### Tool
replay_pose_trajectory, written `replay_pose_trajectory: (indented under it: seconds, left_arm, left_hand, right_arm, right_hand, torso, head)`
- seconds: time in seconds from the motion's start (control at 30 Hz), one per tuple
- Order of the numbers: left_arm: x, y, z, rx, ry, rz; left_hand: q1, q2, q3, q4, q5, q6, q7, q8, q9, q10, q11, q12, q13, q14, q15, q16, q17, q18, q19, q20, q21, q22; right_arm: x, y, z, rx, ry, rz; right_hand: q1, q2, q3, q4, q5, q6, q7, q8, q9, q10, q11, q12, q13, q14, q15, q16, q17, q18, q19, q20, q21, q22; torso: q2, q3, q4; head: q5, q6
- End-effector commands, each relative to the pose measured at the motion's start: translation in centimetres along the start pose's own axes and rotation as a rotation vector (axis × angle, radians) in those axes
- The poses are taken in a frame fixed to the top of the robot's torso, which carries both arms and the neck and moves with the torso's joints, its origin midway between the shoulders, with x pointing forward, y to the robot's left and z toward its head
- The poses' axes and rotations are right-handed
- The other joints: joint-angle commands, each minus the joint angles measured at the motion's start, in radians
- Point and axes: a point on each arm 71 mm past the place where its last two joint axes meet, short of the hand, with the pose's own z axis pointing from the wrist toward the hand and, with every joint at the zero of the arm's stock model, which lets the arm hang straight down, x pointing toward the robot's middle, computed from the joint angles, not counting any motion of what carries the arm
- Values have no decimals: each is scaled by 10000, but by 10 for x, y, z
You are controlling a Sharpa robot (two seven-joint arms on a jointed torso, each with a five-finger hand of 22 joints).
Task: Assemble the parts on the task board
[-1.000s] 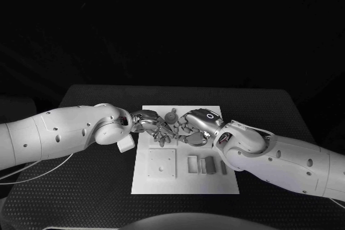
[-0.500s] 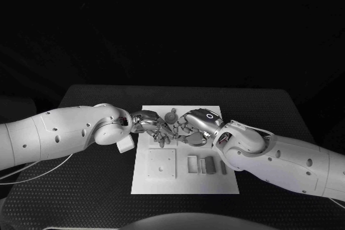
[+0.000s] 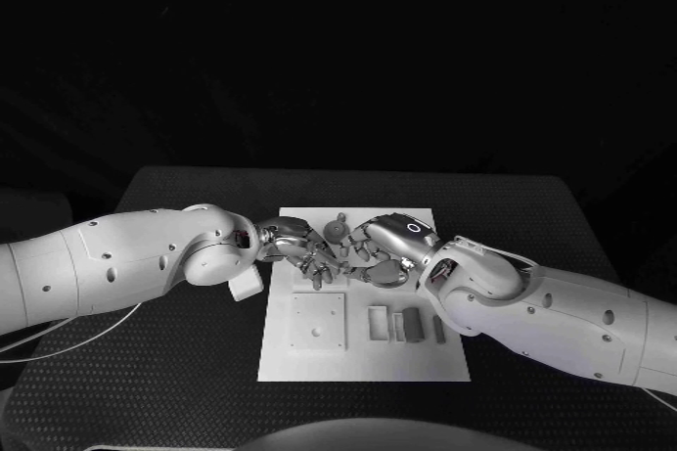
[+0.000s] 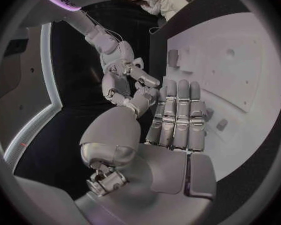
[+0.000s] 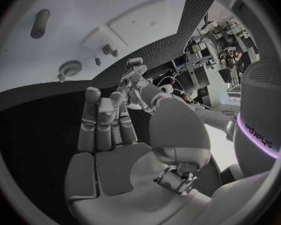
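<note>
The white task board (image 3: 360,363) lies in the middle of the black table. My left hand (image 3: 300,249) and right hand (image 3: 385,256) meet fingertip to fingertip over its far half. In the left wrist view my left hand (image 4: 175,121) stretches flat over the board (image 4: 256,40) with nothing in its palm, and my right hand (image 4: 123,79) is just beyond it. In the right wrist view my right hand (image 5: 108,130) has its fingers up and slightly bent, holding nothing I can see, with my left hand (image 5: 138,81) close by. A square plate (image 3: 319,322) and four small blocks (image 3: 379,322) (image 3: 411,325) sit on the near half.
At the far end of the board (image 5: 15,60) a round toothed part (image 5: 70,67), a dark cylinder (image 5: 40,23) and a raised square plate (image 5: 135,19) are set. Both white forearms slant across the board's sides. Black table surface surrounds the board.
The fingers of both hands have shifted slightly where they meet over the board. The parts on the near half have not moved.
</note>
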Motion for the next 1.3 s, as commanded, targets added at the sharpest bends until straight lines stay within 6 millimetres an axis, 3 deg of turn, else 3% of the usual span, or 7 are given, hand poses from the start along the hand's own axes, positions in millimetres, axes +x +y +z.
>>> replay_pose_trajectory:
  seconds: [0.03,0.27,0.33,0.67,1.0,1.07,1.3]
  left_arm:
    - [-1,-2,0,200,-240,61]
    - [-3,-2,-1,269,-473,53]
    - [-3,-2,-1,323,-532,54]
    - [-6,-5,-3,887,-865,-370]
    - [-6,-9,-2,1364,-1009,-882]
    - [-6,-9,-1,1437,-1025,-1027]
    - [-3,-12,0,1672,-1022,-1333]
  left_hand:
    - [81,-32,92,18,66,154,-52,73,176,96,1,27,17,44,-71,6,20,55,6,-60,38,20]
    - [102,-145,375,113,65,138,-55,111,310,106,4,59,75,80,-88,13,85,42,36,-81,41,61]
    - [105,-160,416,125,65,136,-54,117,332,108,5,66,86,84,-90,14,96,40,38,-84,40,68]
    - [107,-217,562,173,66,136,-54,145,419,117,-3,94,131,96,-100,17,142,29,42,-93,38,96]
    - [100,-229,624,193,69,129,-56,152,461,111,-7,103,153,90,-103,14,165,14,13,-91,21,103]
    - [99,-230,634,196,70,129,-56,154,468,113,-8,107,158,92,-105,15,171,12,12,-93,20,105]
    - [93,-231,654,205,70,129,-53,159,488,121,-11,118,172,97,-109,20,185,7,11,-95,20,111]
  right_arm:
    - [-2,0,-1,-101,-248,573]
    - [-6,-13,-7,372,-489,2252]
    - [-6,-21,-10,772,-530,3267]
    - [-2,-58,-23,2730,-534,8620]
    - [6,-61,-20,3028,-39,11025]
    - [6,-59,-19,2952,33,11103]
    - [8,-53,-16,2812,263,11218]
  right_hand:
    - [-20,-178,-44,20,30,-225,107,-111,-59,-159,77,-362,-256,-83,138,-112,-64,44,-138,18,-86,41]
    - [-44,-588,200,30,22,-769,537,-70,-241,-845,750,-3874,-3045,-328,772,-491,-461,-45,-477,140,-327,-26]
    - [-17,-619,275,66,32,-873,602,-51,-295,-779,1131,-5035,-4081,-285,1166,-503,-587,-58,-462,173,-352,-46]
    - [289,64,459,31,35,-799,576,13,-326,-418,1201,-6258,-5302,-16,1202,-463,-871,-41,-417,216,-474,-149]
    - [503,1351,996,34,32,-1129,528,-94,-454,-406,1218,-7177,-6176,-118,1213,-811,-1289,-87,-591,315,-779,-325]
    - [504,1389,1107,22,40,-1182,516,-72,-484,-355,1208,-7333,-6339,-78,1205,-890,-1399,-87,-589,330,-816,-350]
    - [524,969,1059,9,33,-1260,489,-52,-524,-230,1177,-7581,-6614,65,1174,-913,-1537,-40,-473,318,-818,-376]
  torso:
    - [-3,-5,6]
    - [-1,0,3]
    - [-1,-2,5]
    - [-6,-1,-9]
    - [-10,8,-1]
    - [-12,3,0]
    - [-2,4,-3]
  head:
    - [16,-5]
    - [19,40]
    - [29,28]
    - [39,68]
    - [-41,102]
    - [-44,111]
    - [-64,139]
